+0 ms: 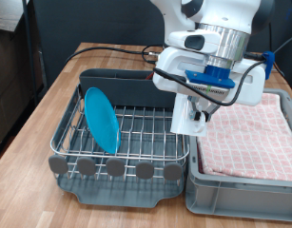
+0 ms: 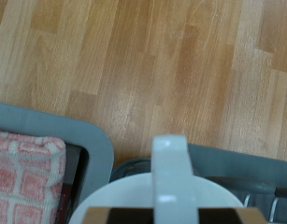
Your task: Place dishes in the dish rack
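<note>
My gripper (image 1: 196,101) is shut on the white mug (image 1: 186,117) and holds it just above the right edge of the silver wire dish rack (image 1: 136,144). The light-blue plate (image 1: 101,120) stands on edge in the rack's left part. The dark grey caddy (image 1: 122,82) sits along the rack's far side. In the wrist view the mug (image 2: 162,196) fills the lower edge with its handle (image 2: 169,154) pointing away, and part of the rack (image 2: 266,191) shows beside it. The wooden spoon is out of view.
A grey bin (image 1: 239,197) lined with pink checkered cloth (image 1: 252,133) stands right of the rack, touching it; its corner (image 2: 91,142) shows in the wrist view. Both sit on a wooden table (image 1: 60,95). Black cables trail behind the arm.
</note>
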Controlling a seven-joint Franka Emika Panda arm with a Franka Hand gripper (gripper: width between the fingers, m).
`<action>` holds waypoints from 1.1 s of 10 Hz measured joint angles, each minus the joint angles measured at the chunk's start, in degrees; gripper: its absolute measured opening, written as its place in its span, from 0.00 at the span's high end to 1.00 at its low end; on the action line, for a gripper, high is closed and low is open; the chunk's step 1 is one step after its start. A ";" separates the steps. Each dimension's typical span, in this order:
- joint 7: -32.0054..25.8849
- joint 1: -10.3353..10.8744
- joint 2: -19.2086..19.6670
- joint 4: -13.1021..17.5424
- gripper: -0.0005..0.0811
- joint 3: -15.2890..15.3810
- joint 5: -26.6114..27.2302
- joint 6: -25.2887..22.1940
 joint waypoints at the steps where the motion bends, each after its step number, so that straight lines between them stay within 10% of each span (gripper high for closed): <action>1: -0.18 -0.10 0.56 0.45 0.91 0.00 0.24 0.04; 11: -5.36 -2.35 7.00 6.32 0.91 0.52 4.42 0.07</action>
